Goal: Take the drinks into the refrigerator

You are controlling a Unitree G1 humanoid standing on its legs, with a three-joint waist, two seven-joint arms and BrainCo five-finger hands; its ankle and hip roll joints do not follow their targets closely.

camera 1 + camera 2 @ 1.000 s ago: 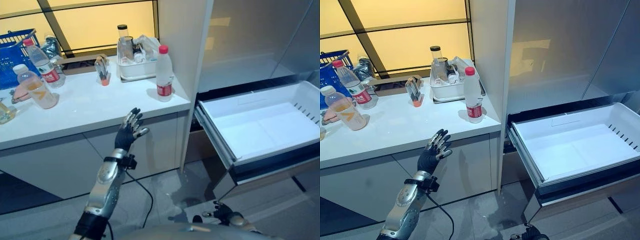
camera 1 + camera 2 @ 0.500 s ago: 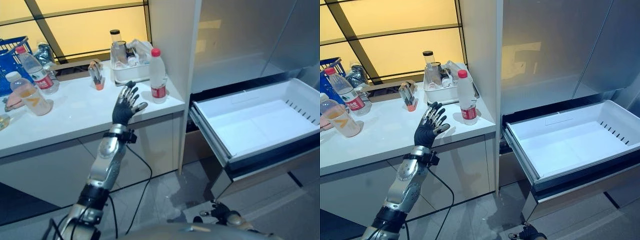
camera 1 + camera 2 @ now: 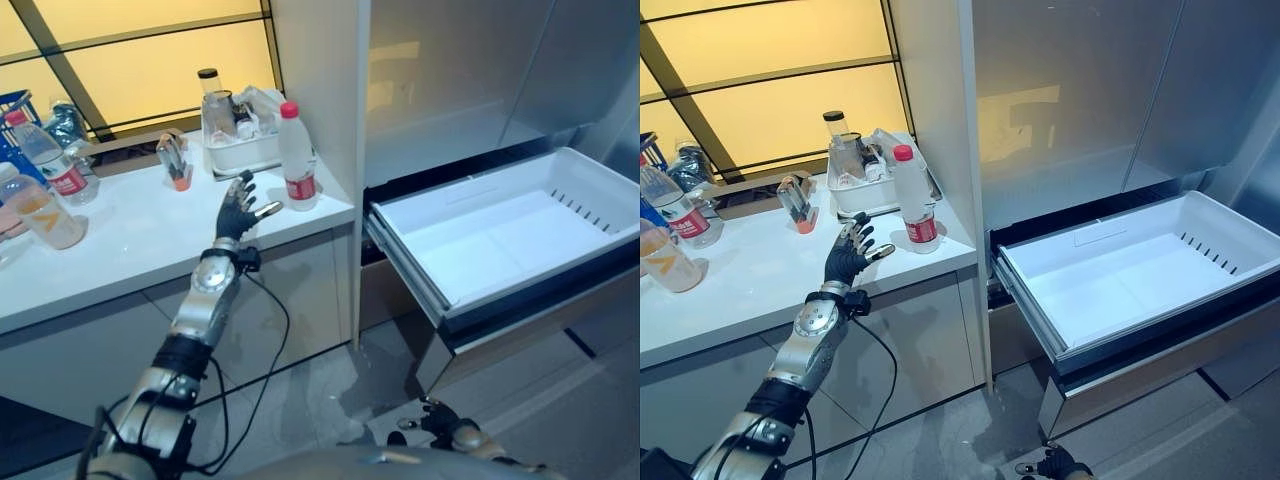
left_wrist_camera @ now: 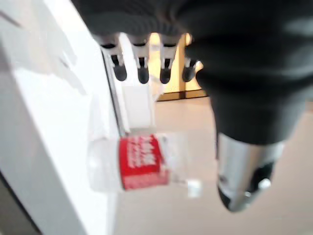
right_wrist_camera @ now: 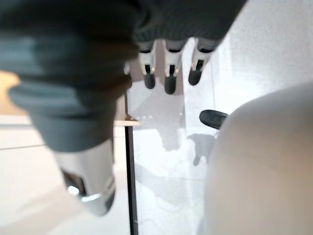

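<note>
A clear water bottle (image 3: 295, 157) with a red cap and red label stands upright near the right end of the white counter (image 3: 130, 240). My left hand (image 3: 238, 210) hovers open just left of it, fingers spread and not touching; its wrist view shows the bottle (image 4: 142, 163) a little past the fingertips (image 4: 142, 74). Two more drink bottles stand at the counter's far left: one with a red label (image 3: 45, 160) and one with orange liquid (image 3: 32, 207). The refrigerator's white drawer (image 3: 500, 235) is pulled out, with nothing in it. My right hand (image 3: 440, 428) hangs low near the floor, fingers relaxed.
A white tub (image 3: 235, 150) of jars and packets sits behind the bottle, against the cabinet wall (image 3: 315, 90). A small orange-based holder (image 3: 175, 165) stands to its left, and a blue basket (image 3: 12, 105) at the far left. The drawer juts out to the right of the counter.
My left hand has risen from the counter's front edge and reached forward and right, close to the red-capped bottle. The camera has shifted, sliding the scene left.
</note>
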